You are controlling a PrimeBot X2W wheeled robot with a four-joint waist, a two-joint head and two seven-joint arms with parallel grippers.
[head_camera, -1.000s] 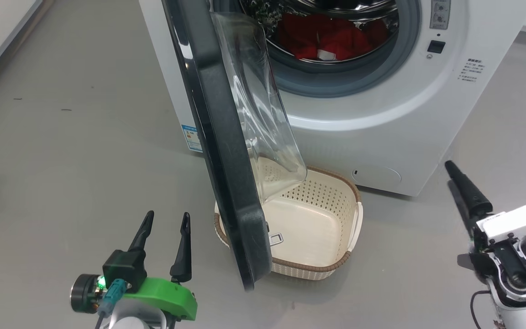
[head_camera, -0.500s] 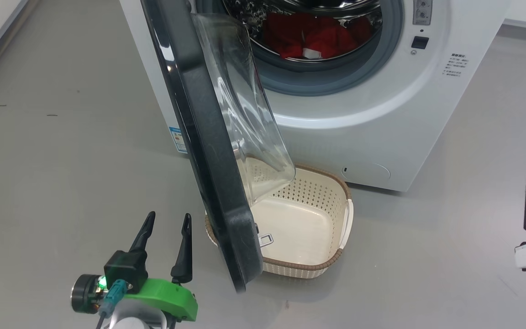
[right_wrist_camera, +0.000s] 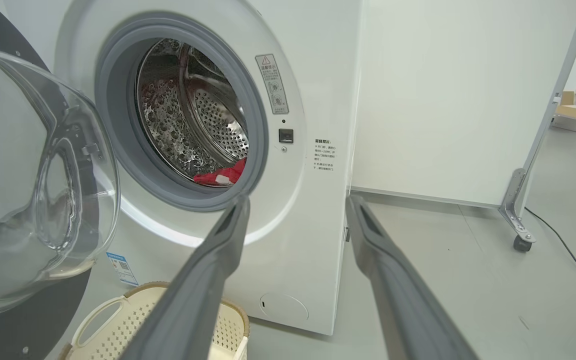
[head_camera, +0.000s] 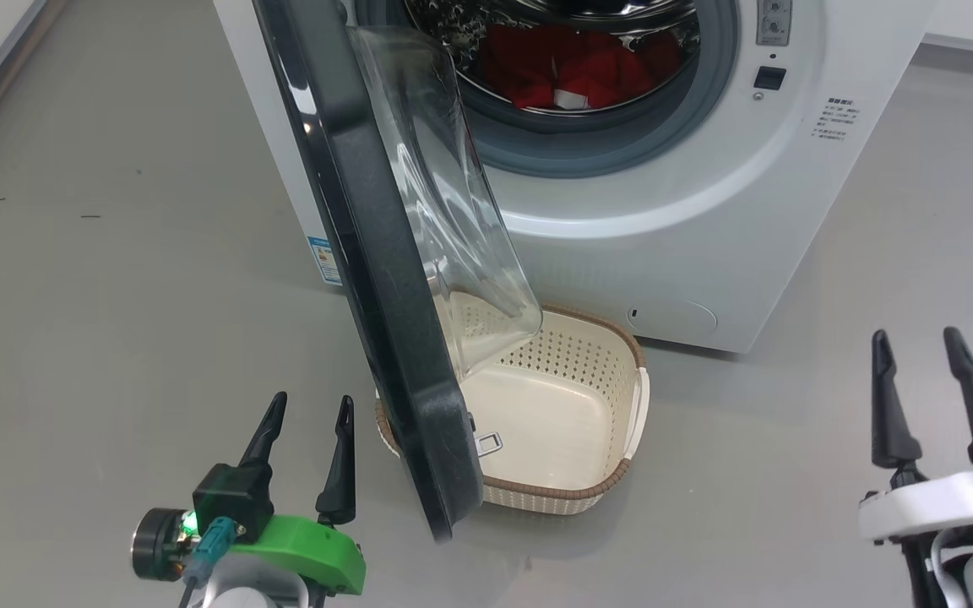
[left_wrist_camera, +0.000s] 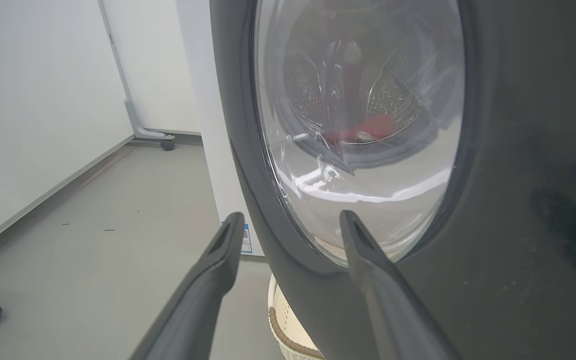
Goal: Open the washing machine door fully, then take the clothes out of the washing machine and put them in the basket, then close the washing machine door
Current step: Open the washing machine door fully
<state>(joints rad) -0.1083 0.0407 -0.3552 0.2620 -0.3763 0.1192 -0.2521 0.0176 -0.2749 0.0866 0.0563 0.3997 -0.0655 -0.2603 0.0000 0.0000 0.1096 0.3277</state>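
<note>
At 12 o'clock the red clothes (head_camera: 588, 72) heaped low in the washing machine (head_camera: 706, 211), basket (head_camera: 571, 495) on the floor (head_camera: 115, 295) at its 6 under the part-open door (head_camera: 377, 279); likely soft, light, limp, so pinch a raised fold; left claw (head_camera: 311, 397) and right claw (head_camera: 915, 333) both spread, empty.

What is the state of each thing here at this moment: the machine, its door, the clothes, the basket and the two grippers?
Washing machine: drum opening uncovered.
Washing machine door: open, swung outwards.
Clothes: inside the drum, not yet taken out.
Basket: empty, on the floor, its left part under the door.
Left gripper: open, holding nothing, beside the door.
Right gripper: open, holding nothing.
</note>
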